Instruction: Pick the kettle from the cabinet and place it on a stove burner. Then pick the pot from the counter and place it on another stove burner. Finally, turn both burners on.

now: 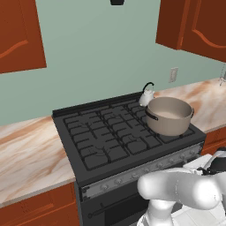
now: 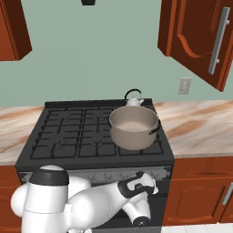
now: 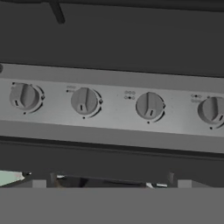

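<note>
The small silvery-white kettle (image 1: 147,95) (image 2: 134,100) stands on the back right burner of the black stove (image 1: 101,132) (image 2: 73,132). Just in front of it the wide grey-beige pot (image 1: 169,115) (image 2: 133,127) sits on the front right burner. My gripper (image 2: 149,183) hangs low before the stove's front panel, below the pot, holding nothing, its jaws spread wide. The hand view faces the silver control panel (image 3: 113,118) close up, seen rolled over, with several round knobs (image 3: 84,100) (image 3: 149,105) in a row. The cabinet (image 2: 195,36) with the long silver handle (image 2: 219,41) has its door swung out.
Cream marble counter (image 1: 26,154) (image 2: 200,127) flanks the stove on both sides. The left burners are bare. Reddish-brown wall cabinets (image 1: 20,33) hang above left. A wall outlet (image 2: 184,85) sits behind the right counter. My white arm (image 2: 91,205) crosses low before the oven door.
</note>
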Tool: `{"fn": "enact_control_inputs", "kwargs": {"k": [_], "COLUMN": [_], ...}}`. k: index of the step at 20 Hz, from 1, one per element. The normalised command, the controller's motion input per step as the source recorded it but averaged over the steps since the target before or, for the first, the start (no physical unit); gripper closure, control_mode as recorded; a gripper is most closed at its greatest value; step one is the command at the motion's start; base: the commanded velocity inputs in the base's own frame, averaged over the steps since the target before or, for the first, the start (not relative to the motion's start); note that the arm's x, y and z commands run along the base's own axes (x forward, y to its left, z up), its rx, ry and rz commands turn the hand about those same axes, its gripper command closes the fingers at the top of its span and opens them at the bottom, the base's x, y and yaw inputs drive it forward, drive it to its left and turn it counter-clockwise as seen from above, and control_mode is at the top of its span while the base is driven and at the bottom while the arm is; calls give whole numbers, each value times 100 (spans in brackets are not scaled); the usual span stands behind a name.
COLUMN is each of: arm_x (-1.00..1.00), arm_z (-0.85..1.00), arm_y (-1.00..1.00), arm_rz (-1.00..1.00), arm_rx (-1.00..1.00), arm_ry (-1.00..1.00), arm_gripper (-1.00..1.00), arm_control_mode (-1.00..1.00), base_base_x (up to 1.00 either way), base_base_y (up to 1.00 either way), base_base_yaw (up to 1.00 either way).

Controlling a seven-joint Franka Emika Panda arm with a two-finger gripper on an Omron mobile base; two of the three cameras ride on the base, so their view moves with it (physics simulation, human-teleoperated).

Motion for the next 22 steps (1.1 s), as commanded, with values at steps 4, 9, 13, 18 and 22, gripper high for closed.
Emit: {"fn": "enact_control_inputs", "kwargs": {"k": [4,9,13,18,22], "arm_x": [7,7,9,8,5], "arm_z": [-6,-9,-9,-5,-5], "arm_y": [0,0,0,0,-3], "arm_rz": [0,0,0,0,0], "arm_rx": [0,0,0,0,0], "arm_ry": [0,0,0,0,0], "arm_gripper": [-100,-100,-100,-100,-100], "arm_control_mode": [-100,-100,-100,-100,-100], "base_base_x": [0,0,0,0,0], "base_base_y": [0,0,0,0,0], "base_base_yaw": [0,0,0,0,0]}}
